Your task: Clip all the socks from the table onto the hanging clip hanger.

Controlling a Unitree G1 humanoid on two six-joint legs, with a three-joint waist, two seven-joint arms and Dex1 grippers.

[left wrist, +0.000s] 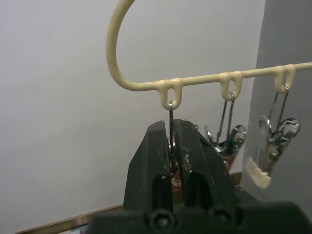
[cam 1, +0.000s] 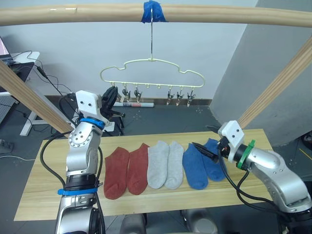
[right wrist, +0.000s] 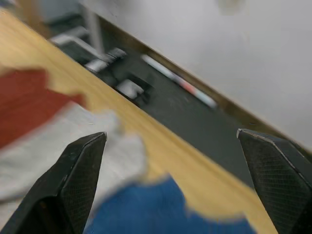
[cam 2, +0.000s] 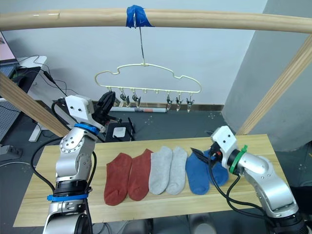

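Six socks lie in a row on the light-wood table: two rust-red, two light grey, two blue. The pale-yellow clip hanger hangs above and behind them, its metal clips empty. My left gripper is raised to the hanger's left end. In the left wrist view, the left gripper is shut on the leftmost clip. My right gripper is moving fast, well above the blue socks, and the right gripper shows wide open and empty in its wrist view.
A thick wooden rail crosses overhead, and blue tape holds the hanger's hook to it. Slanted wooden posts stand at both sides. Cables and a power strip lie on the dark floor behind the table.
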